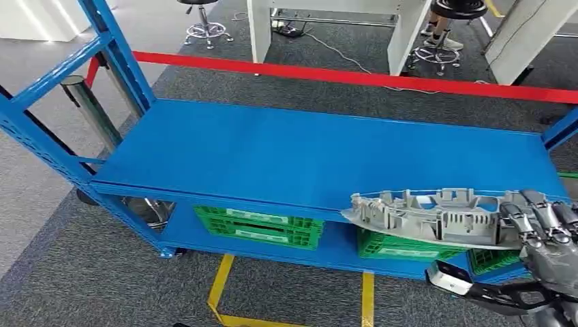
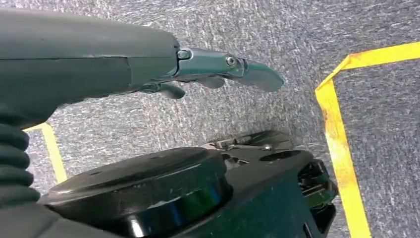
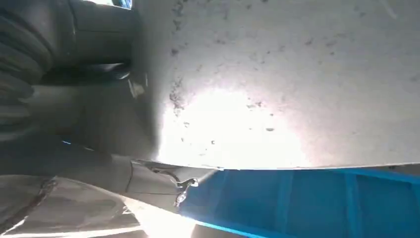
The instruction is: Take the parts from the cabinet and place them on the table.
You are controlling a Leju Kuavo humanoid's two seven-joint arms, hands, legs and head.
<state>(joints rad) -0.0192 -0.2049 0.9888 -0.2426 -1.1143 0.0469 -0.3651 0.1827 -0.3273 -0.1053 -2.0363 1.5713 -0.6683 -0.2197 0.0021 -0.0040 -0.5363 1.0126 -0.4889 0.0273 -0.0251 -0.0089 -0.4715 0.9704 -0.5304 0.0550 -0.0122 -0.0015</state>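
right hand (image 1: 545, 228): grasping one end of the grey part (image 1: 429, 216), fingers wrapped over it
grey part: level, over the front edge of the blue shelf (image 1: 286, 153), toward its right end
left hand (image 2: 218, 74): hanging over carpet, fingers loose, holding nothing
lower shelf: green crates (image 1: 262, 226)

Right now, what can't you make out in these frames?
- Right hand, head view: cut off by the picture's right edge; its grip on the long grey ribbed plastic part is partly hidden.
- Green plastic crates, head view: contents hidden under the blue metal shelf.
- Right wrist view: the grey part's shape is lost, too close and glare-washed.
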